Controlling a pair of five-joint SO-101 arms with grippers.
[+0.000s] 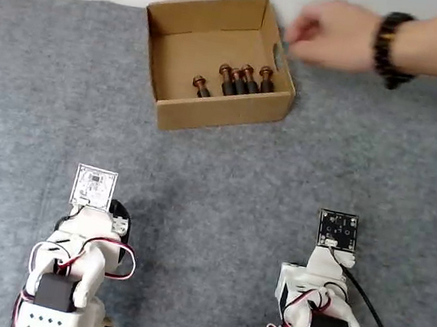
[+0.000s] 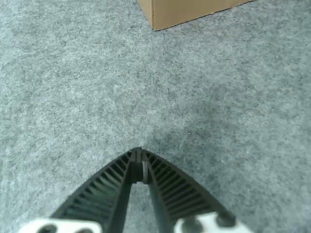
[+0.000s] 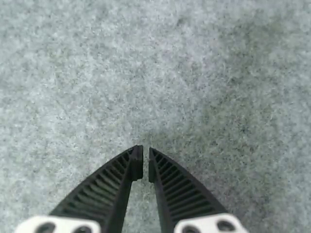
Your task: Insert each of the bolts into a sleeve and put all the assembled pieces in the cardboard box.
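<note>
Left gripper (image 2: 139,162): black ribbed fingers pressed together at the tips, nothing between them; it hangs over bare grey mat, with a corner of the box ahead of it.
Right gripper (image 3: 145,163): fingers drawn together with a thin sliver of gap at the tips, holding nothing; grey mat lies under it.
Left arm (image 1: 75,270): white with red and black wiring, at the near edge of the table, well apart from the box.
Right arm (image 1: 316,310): same build, beside the left arm at the near edge, with a black cable trailing off its outer side.
Cardboard box (image 1: 217,116): open-topped brown carton at the far middle of the table, turned slightly askew, with a hand slot in its right wall.
Bolts in sleeves (image 1: 246,79): copper-coloured heads on dark sleeves, standing inside the box along its near wall. One piece (image 1: 201,87) stands a little apart on the left and the rest are packed in a close row. The exact count in the row is hard to tell.
Hand (image 1: 328,33): a person's hand reaching in from the far right, fingers just beside the box's right wall; contact cannot be made out.
Bracelet (image 1: 391,46): dark beads around that wrist.
Mat (image 1: 216,180): grey felt-like cover over the whole table.
</note>
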